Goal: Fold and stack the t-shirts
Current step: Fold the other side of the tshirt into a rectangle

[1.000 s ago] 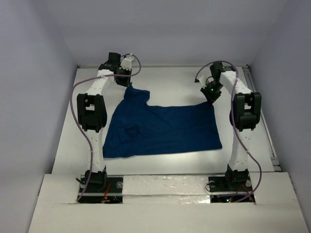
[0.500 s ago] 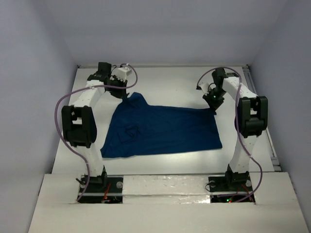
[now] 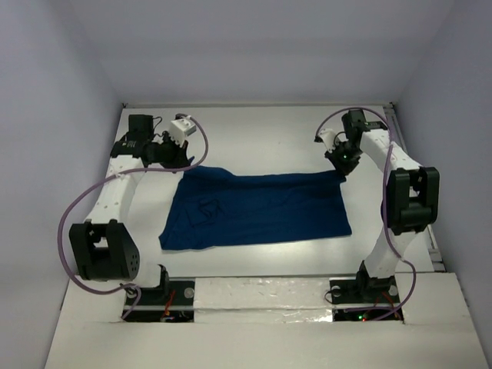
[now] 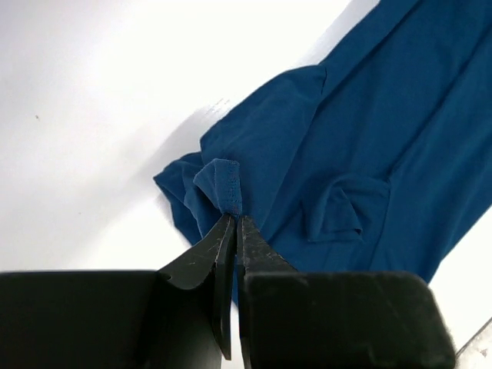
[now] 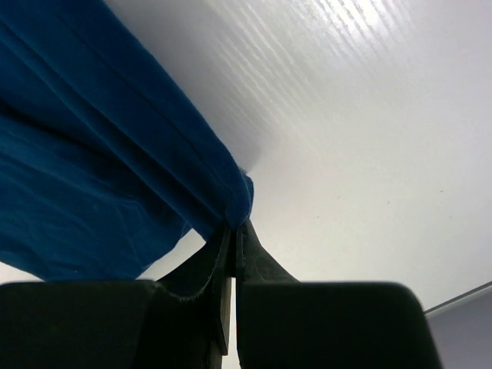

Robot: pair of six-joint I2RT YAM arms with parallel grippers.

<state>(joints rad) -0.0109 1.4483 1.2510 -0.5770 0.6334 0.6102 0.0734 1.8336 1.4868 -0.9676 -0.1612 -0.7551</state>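
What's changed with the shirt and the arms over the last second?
The left gripper carried the far left corner of the t-shirt leftward and toward the near side, flattening its raised peak. The right gripper drew its corner slightly nearer. Both stay shut on the cloth; the near edge stayed put.

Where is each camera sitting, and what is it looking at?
Top camera: high behind the robot, looking down at the white table and dark navy-blue cloth t-shirt; the left arm and right arm show.
Left wrist camera: on the left arm, looking along its left hand, shut on a pinch of shirt.
Right wrist camera: on the right arm, looking along its right hand, shut on the shirt's edge.
Shared: every view shows the t-shirt.
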